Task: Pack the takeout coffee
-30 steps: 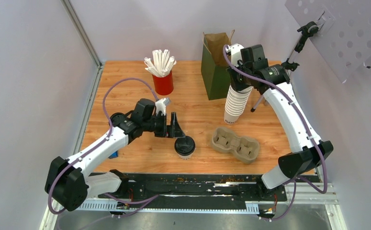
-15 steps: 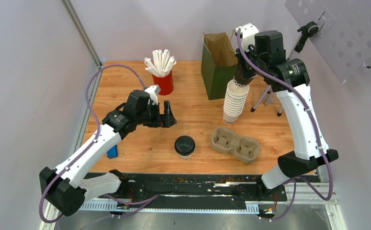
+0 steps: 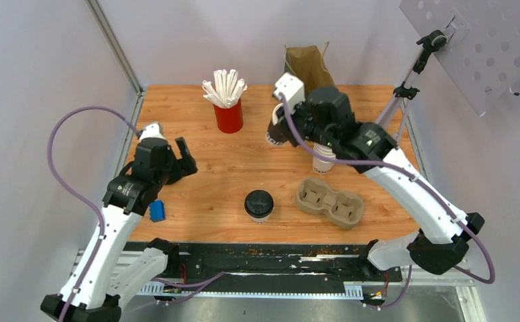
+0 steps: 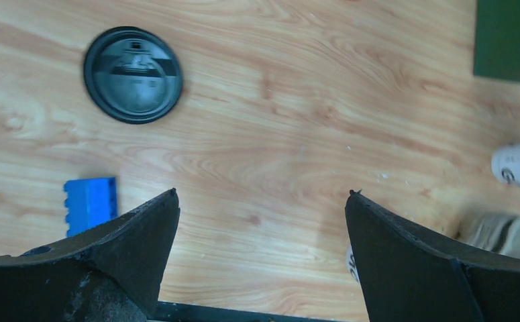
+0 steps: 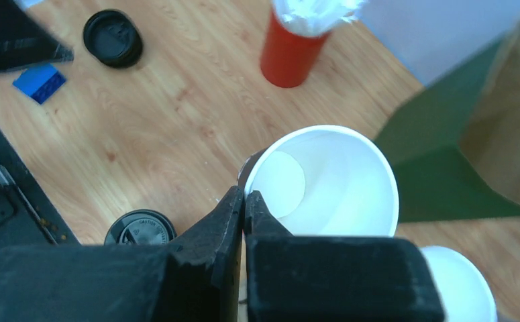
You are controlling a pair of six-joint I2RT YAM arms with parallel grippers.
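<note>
The takeout coffee (image 3: 259, 204), a white cup with a black sip lid, stands near the table's front middle; its lid (image 5: 139, 231) shows beside my right fingers. My left gripper (image 3: 182, 159) hangs open and empty well to its left, jaws wide (image 4: 262, 193) over bare wood. My right gripper (image 3: 280, 124) is shut, pinching the rim of a lidless white cup (image 5: 324, 181) held in the air behind the coffee. In the top view that cup (image 3: 275, 134) shows just under the wrist.
A cardboard two-cup carrier (image 3: 331, 201) lies right of the coffee. The cup stack (image 3: 324, 163) and green paper bag (image 3: 308, 64) are partly hidden by my right arm. A red cup of straws (image 3: 228, 111) stands at the back. A blue block (image 3: 156, 211) and a loose black lid (image 4: 133, 74) lie at the left.
My left gripper opened fully and drew back left, away from the coffee. My right arm lifted one white cup off the stack and swung it left and forward.
</note>
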